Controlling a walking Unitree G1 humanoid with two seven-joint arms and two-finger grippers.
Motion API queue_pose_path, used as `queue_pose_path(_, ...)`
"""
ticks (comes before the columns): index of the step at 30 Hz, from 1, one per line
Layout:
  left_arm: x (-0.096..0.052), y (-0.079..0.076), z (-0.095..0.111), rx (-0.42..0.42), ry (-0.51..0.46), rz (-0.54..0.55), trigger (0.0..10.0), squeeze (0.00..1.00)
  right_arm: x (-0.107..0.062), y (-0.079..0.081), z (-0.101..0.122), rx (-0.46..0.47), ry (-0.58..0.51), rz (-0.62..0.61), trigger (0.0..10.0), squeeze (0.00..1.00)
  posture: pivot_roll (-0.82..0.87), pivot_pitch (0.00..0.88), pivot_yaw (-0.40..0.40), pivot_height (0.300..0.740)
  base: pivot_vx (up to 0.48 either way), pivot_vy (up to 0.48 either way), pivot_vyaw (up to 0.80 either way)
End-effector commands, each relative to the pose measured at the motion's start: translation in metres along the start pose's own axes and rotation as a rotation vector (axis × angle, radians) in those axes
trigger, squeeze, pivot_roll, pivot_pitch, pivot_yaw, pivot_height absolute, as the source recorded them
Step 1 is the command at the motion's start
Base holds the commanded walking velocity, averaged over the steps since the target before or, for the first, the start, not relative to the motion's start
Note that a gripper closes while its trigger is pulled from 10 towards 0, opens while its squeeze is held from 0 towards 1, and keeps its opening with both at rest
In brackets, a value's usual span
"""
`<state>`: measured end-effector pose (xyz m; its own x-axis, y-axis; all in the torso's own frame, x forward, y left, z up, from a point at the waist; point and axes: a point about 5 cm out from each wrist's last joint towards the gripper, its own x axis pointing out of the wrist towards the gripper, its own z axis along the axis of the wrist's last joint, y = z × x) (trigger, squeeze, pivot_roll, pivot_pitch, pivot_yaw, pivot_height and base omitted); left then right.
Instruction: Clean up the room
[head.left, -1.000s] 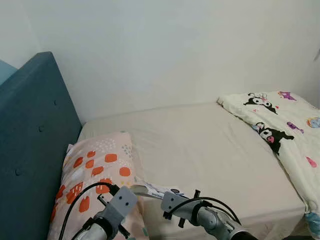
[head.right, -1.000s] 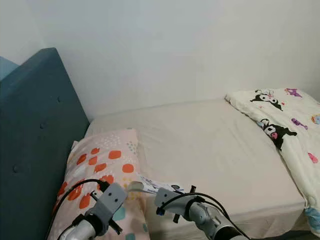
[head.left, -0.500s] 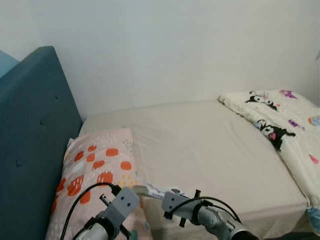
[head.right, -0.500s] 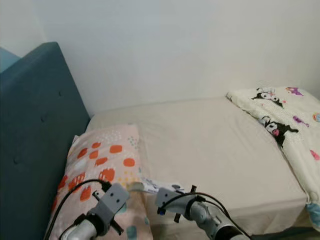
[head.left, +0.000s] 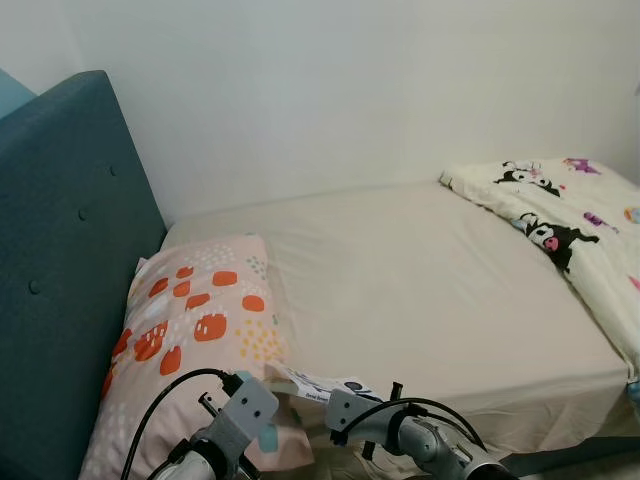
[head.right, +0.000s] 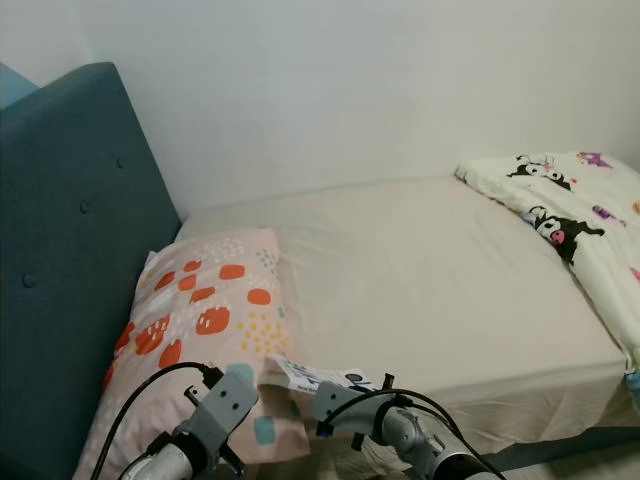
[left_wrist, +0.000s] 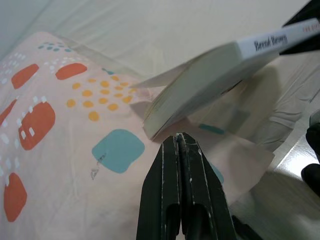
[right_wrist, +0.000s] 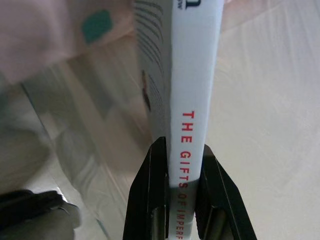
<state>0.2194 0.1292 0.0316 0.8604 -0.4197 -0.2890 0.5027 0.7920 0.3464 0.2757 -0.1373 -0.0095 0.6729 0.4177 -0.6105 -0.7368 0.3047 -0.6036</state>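
Your right gripper (right_wrist: 182, 165) is clamped on the white spine of a paperback book (right_wrist: 192, 75), holding it just above the near edge of the bed (head.left: 420, 290), beside the pillow (head.left: 195, 330). Your left gripper (left_wrist: 181, 150) hangs with its fingers pressed together over the pillow's corner. A cartoon-print quilt (head.left: 560, 215) lies at the bed's right end.

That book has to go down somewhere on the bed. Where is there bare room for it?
The widest free patch is the bare beige sheet, bordered by the patterned pillow toward the headboard and the cartoon-print quilt at the far end. The near corner is crowded: the right gripper, jaws clamped on the book, and the left gripper.
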Motion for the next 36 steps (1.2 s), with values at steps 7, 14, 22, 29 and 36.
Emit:
queue_pose_path(7,-0.004,-0.001,-0.003,-0.004,0.021,-0.027,10.0,0.0,-0.002,-0.034,0.004,-0.105,-0.008,-0.06,10.0,0.0,-0.05,0.0,0.009,0.635,0.0,0.0,0.0)
queue_pose_path(14,-0.012,0.001,-0.008,-0.011,0.035,-0.054,10.0,0.0,0.001,-0.032,0.015,-0.19,-0.051,0.045,10.0,0.0,-0.05,0.0,0.0,0.635,0.0,0.0,0.0)
queue_pose_path(22,-0.022,0.009,-0.006,-0.023,0.005,-0.022,10.0,0.0,-0.002,-0.029,0.004,-0.36,0.006,0.164,10.0,0.0,-0.04,0.026,-0.017,0.625,0.0,0.0,0.0)
queue_pose_path(29,-0.027,0.02,0.008,-0.037,-0.064,0.051,10.0,0.0,-0.009,-0.052,-0.011,-0.354,0.104,0.14,10.0,0.0,-0.04,0.024,-0.015,0.615,0.0,0.0,0.0)
queue_pose_path(36,-0.023,0.022,0.016,-0.041,-0.093,0.045,10.0,0.0,-0.015,-0.068,-0.017,-0.39,0.156,0.114,10.0,0.0,-0.05,0.034,-0.009,0.615,0.0,0.0,0.0)
